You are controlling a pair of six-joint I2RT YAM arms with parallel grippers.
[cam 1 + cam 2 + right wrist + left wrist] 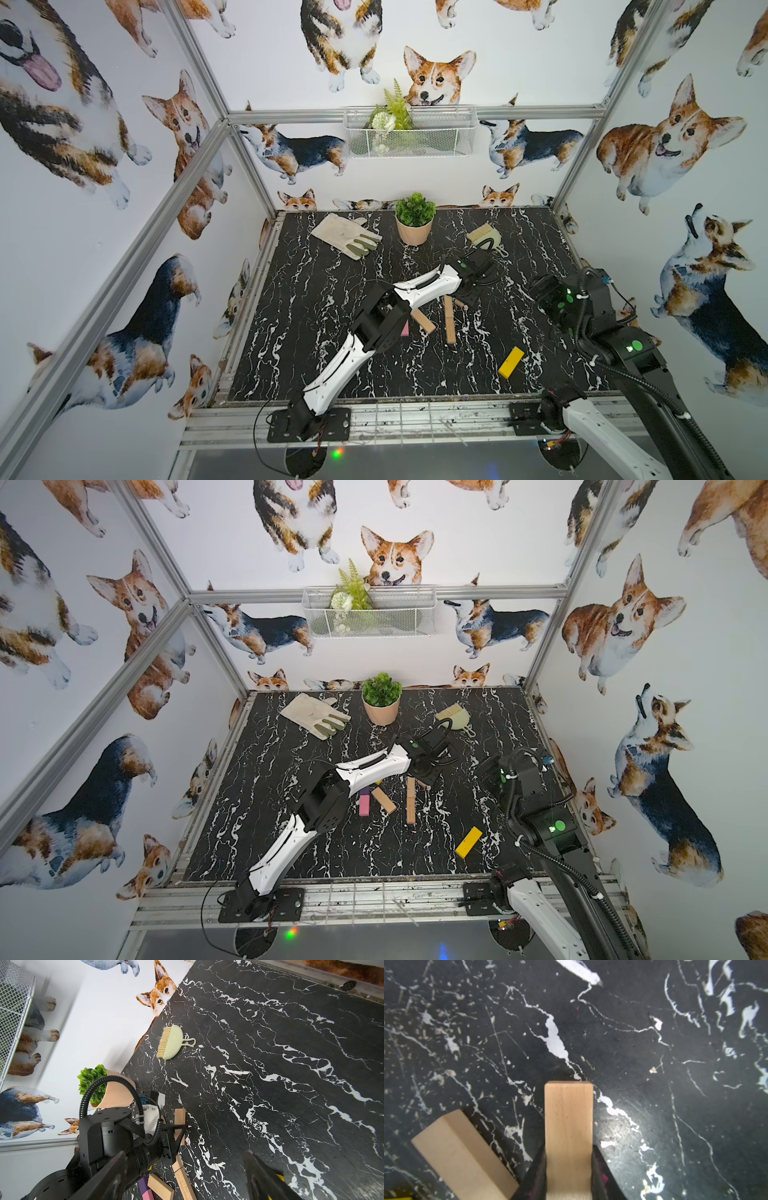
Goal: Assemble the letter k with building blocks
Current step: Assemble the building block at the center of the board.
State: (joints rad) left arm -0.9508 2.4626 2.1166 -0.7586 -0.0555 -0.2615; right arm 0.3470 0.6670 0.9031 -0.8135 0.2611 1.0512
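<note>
**Block in hand, letter half built.** My left gripper [569, 1148] is clamped on a plain wooden block [569, 1109] near the middle of the black marble table [675, 1084]. Both fingers press flat against the block's long sides.

The block lies level and low over the table, and I cannot tell whether it touches. Its long axis runs straight out from between my fingers, broad face up, with the free end pointing away from my wrist.

A second wooden block [463, 1157] sits just beside it at a clear slant. The two are closest at my end and spread apart further out. In a top view that neighbour looks to be the far piece of a straight stroke [449, 320] of two wooden blocks laid end to end. A slanted wooden block [424, 321] lies beside the stroke, a pink block [364, 805] lies past that, and a yellow block [511, 362] sits apart toward the front.

My right gripper [185, 1155] hangs wide open and empty, off to the right.

I judge this to be the laying of one of the K's slanted arms. Next I must bring the gripped end in against the stroke's middle, keep the slant and set the block flat. Then I open without nudging the stroke.
</note>
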